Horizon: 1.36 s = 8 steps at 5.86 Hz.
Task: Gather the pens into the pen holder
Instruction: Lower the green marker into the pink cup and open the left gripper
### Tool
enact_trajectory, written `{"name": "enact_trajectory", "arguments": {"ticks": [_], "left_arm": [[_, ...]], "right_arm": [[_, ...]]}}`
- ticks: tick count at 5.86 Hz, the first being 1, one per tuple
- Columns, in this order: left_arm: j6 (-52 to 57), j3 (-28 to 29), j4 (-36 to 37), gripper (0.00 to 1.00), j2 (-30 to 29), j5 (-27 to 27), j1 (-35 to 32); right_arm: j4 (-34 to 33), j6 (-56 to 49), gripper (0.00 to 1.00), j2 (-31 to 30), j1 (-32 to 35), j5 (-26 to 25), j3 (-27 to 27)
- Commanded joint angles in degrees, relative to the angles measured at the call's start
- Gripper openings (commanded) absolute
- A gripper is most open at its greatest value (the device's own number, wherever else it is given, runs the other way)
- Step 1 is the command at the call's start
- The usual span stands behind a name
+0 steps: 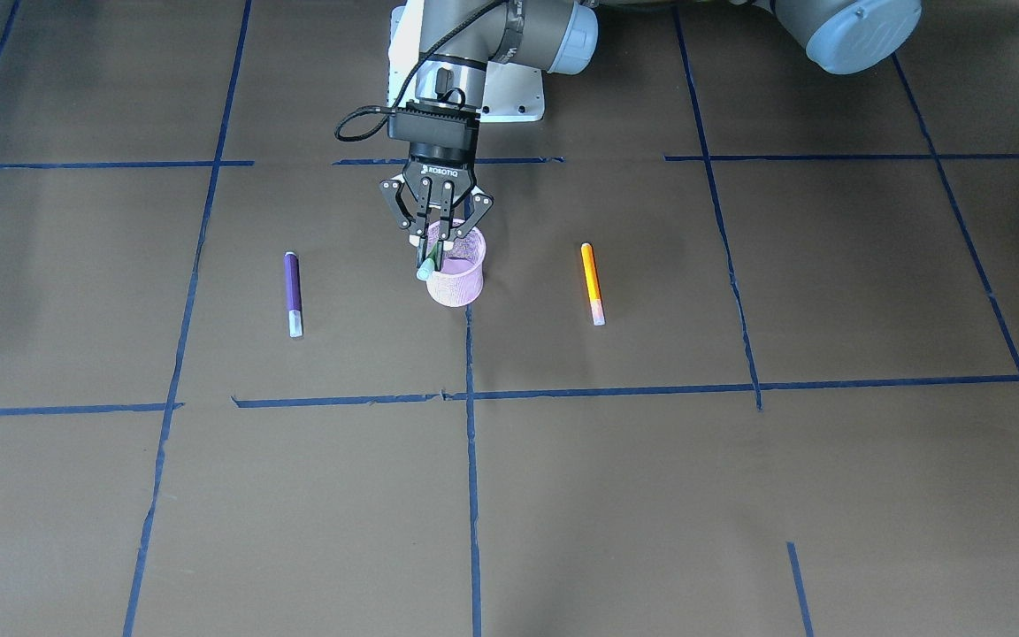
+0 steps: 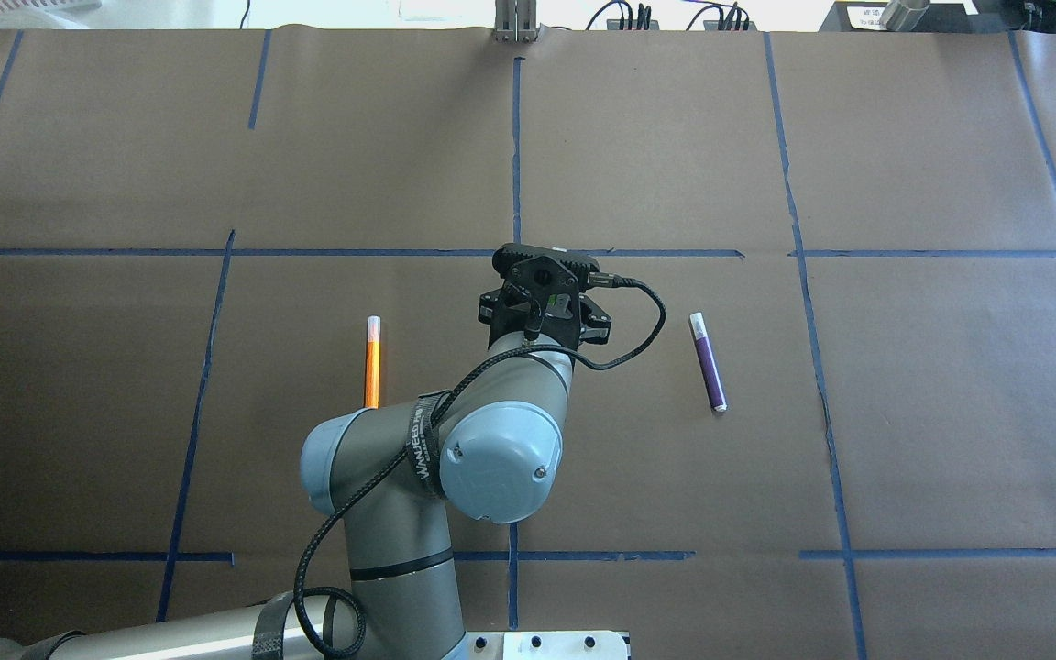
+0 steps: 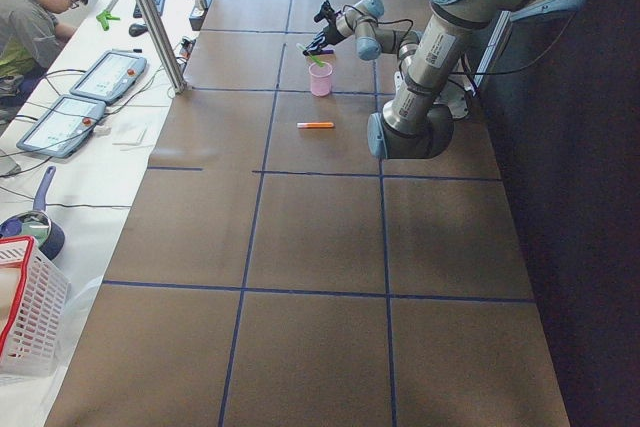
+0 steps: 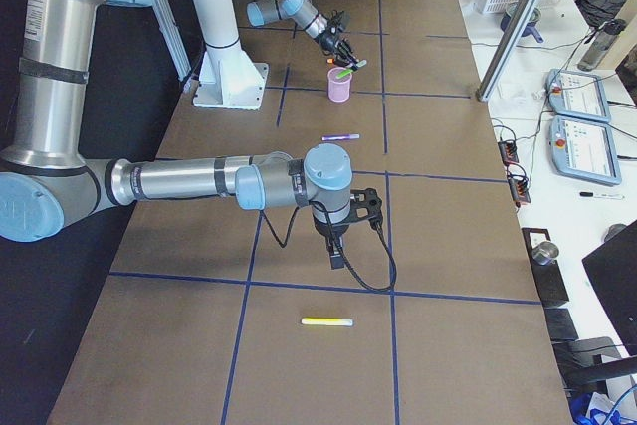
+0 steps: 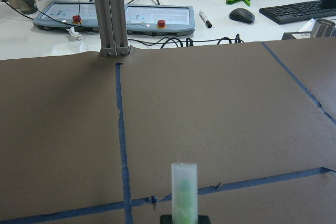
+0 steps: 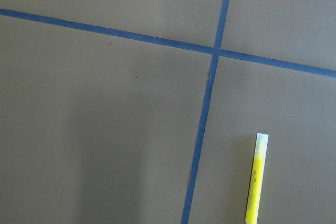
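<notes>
The left gripper (image 1: 435,252) hung at a slant right over the pen holder (image 1: 459,276), its jaws pinching the green pen (image 1: 426,267) near the middle. The pen sat tilted between the jaws, its pale cap end poking out past the pink cup's rim on the side towards the purple pen (image 1: 293,292); its other end was hidden behind the fingers, so whether it dipped inside the mesh could not be told. The cup stood upright on the tabletop (image 1: 651,487), mid-way between the two loose pens: purple on the robot's right, the orange pen (image 1: 592,281) on its left, both lying flat and well apart from the cup. Far down the tabletop the right gripper (image 4: 337,256) pointed downward near a yellow marker (image 4: 327,322); whether its jaws were spread or pressed together could not be told.
</notes>
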Motion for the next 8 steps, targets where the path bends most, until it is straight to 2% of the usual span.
{"name": "enact_trajectory", "arguments": {"ticks": [1,2,3,4,5,7,8], "left_arm": [[0.0,1.2,-0.1,0.25,0.3,0.0,0.7],[0.3,0.7,-0.2,0.65,0.2,-0.3,0.7],[0.8,0.4,0.0,0.85,0.3,-0.6,0.6],[0.9,0.0,0.1,0.96,0.3,-1.2,0.4],[1.0,-0.8,0.4,0.99,0.3,-6.4,-1.3],[1.4,-9.2,14.1,1.00,2.1,-19.1,-5.4],[2.4,-11.1,17.5,1.00,3.7,-26.2,-8.0]], "right_arm": [[-0.1,-0.1,1.00,0.0,0.0,0.0,-0.1],[-0.1,-0.1,1.00,0.0,0.0,0.0,-0.1],[0.0,-0.1,1.00,0.0,0.0,0.0,-0.1],[0.0,0.0,1.00,0.0,0.0,0.0,-0.1],[-0.1,0.1,1.00,0.0,0.0,0.1,0.0],[-0.2,0.1,1.00,0.1,-0.1,0.4,0.1],[-0.1,0.2,1.00,0.1,-0.2,1.0,-0.1]]}}
